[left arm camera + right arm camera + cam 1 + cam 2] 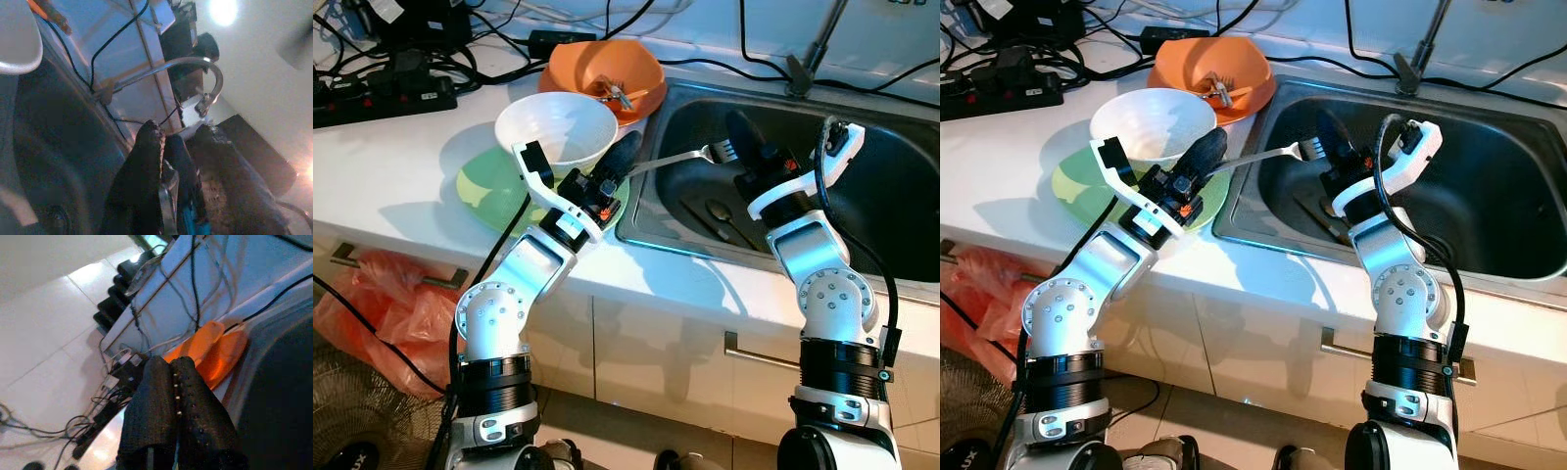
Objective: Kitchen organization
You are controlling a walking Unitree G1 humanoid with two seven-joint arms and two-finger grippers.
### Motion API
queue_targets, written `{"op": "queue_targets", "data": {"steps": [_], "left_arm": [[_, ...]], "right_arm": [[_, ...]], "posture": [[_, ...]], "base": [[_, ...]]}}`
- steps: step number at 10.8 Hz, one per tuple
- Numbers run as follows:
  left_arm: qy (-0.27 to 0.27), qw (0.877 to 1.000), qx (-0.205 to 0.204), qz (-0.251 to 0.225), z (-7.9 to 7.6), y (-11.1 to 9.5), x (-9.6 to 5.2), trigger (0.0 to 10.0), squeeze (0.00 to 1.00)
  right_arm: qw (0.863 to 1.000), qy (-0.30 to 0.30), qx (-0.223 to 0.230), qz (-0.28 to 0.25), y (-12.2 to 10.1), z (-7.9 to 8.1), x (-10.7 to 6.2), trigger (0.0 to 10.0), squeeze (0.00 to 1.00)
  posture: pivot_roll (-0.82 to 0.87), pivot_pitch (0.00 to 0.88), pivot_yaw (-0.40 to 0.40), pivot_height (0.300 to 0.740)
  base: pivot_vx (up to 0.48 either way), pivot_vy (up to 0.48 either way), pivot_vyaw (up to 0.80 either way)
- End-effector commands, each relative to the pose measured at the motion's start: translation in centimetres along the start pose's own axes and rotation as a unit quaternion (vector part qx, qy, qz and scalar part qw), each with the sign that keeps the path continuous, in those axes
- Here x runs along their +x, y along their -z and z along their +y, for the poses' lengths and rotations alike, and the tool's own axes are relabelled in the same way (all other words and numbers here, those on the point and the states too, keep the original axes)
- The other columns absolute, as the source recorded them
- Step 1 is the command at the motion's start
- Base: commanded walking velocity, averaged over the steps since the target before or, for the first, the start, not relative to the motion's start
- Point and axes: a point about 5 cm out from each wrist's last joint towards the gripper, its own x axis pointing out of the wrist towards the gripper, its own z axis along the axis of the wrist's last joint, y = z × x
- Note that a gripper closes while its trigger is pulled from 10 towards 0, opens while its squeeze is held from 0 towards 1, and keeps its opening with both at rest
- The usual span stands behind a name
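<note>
My left gripper (625,153) is shut on the handle of a silver fork (677,160), above the edge of the green plate (484,191). The fork reaches out level over the steel sink (891,211), and its tines lie right beside my right gripper (742,132). That gripper is held over the sink with its black fingers (168,406) pressed together; I cannot tell whether it touches the tines. In the left wrist view the metal handle (167,193) sits between the fingers. A white bowl (556,130) stands on the green plate.
An orange bowl (607,70) holding cutlery sits behind the white bowl. Spoons (720,217) lie in the sink bottom. The faucet (813,49) rises at the back. A power strip (382,95) and cables crowd the far left counter. A red bag (372,299) hangs below.
</note>
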Motion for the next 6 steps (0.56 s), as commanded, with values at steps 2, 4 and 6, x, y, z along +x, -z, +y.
{"op": "queue_targets", "data": {"steps": [2, 4, 6], "left_arm": [[0.007, 0.998, 0.021, 0.063, 0.0, 1.7, -0.5, 10.0, 1.0], [-0.004, 0.996, 0.029, 0.078, 0.3, 2.2, -0.9, 10.0, 1.0], [-0.015, 0.994, 0.051, 0.094, 0.6, 2.2, -1.2, 10.0, 1.0]], "right_arm": [[0.995, 0.075, -0.04, -0.048, -1.9, -1.7, 0.2, 10.0, 0.0], [0.99, 0.112, -0.054, -0.074, -3.0, -2.7, 0.2, 10.0, 0.0], [0.982, 0.144, -0.078, -0.09, -3.7, -3.5, 0.0, 10.0, 0.0]], "posture": [[0.09, 0.111, -0.033, 0.74], [0.1, 0.113, -0.032, 0.74], [0.09, 0.114, -0.031, 0.74]], "base": [[0.0, 0.0, 0.0], [0.0, 0.0, 0.0], [0.0, 0.0, 0.0]]}}
